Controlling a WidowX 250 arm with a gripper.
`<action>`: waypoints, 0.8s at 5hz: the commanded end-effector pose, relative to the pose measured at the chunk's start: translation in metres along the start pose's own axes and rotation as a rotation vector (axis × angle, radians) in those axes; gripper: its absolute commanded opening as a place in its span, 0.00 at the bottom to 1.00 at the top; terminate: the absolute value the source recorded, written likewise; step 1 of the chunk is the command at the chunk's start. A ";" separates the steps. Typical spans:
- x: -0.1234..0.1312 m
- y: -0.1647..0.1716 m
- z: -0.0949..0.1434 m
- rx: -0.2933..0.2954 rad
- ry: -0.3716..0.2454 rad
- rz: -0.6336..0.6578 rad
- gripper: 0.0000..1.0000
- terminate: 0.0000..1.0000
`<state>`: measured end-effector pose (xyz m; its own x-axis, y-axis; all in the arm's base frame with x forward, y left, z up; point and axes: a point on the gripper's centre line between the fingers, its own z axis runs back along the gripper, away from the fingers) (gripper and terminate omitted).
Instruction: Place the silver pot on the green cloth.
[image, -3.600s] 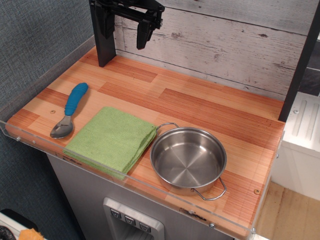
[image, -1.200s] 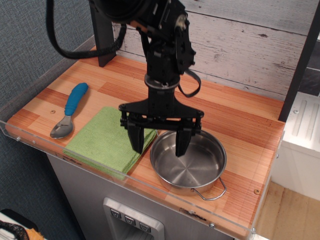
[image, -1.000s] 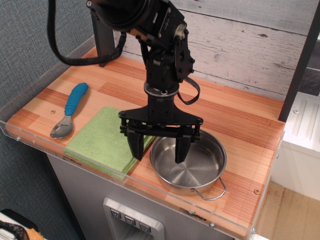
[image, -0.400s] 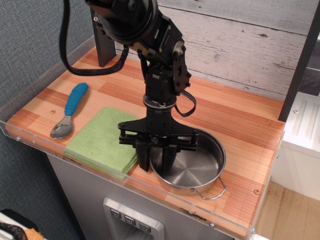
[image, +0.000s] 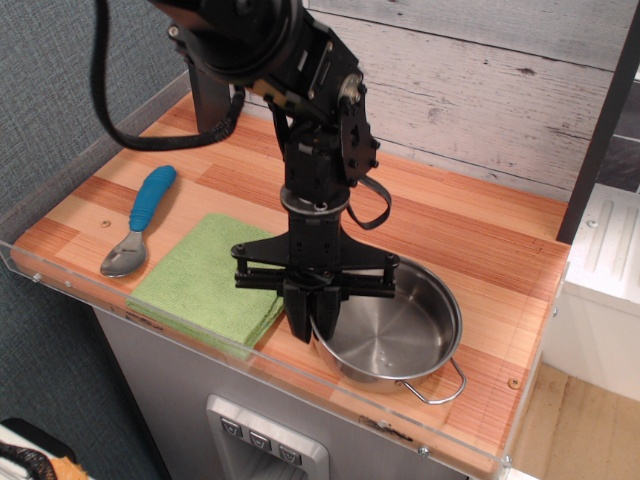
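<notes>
The silver pot (image: 395, 325) is a round shallow steel pot with thin wire loop handles, at the front right of the wooden counter. My gripper (image: 311, 322) points down and is shut on the pot's left rim. The pot is tilted, its left side lifted slightly. The green cloth (image: 205, 284) lies flat just left of the gripper, near the front edge. The pot is beside the cloth, not on it.
A blue-handled metal spoon (image: 140, 220) lies left of the cloth. A clear plastic lip (image: 200, 345) runs along the counter's front edge. A dark post (image: 210, 105) stands at the back left. A plank wall (image: 480, 90) rises behind.
The gripper came down from the back, straddled the pot's left rim and closed on it. The pot has tilted and shifted slightly to the right.
</notes>
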<state>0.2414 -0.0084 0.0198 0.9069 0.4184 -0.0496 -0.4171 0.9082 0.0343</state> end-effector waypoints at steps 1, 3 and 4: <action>0.002 0.014 0.034 -0.068 -0.081 0.078 0.00 0.00; 0.017 0.061 0.042 -0.120 -0.135 0.228 0.00 0.00; 0.025 0.081 0.039 -0.112 -0.138 0.274 0.00 0.00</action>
<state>0.2261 0.0732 0.0503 0.7600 0.6484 0.0437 -0.6451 0.7609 -0.0698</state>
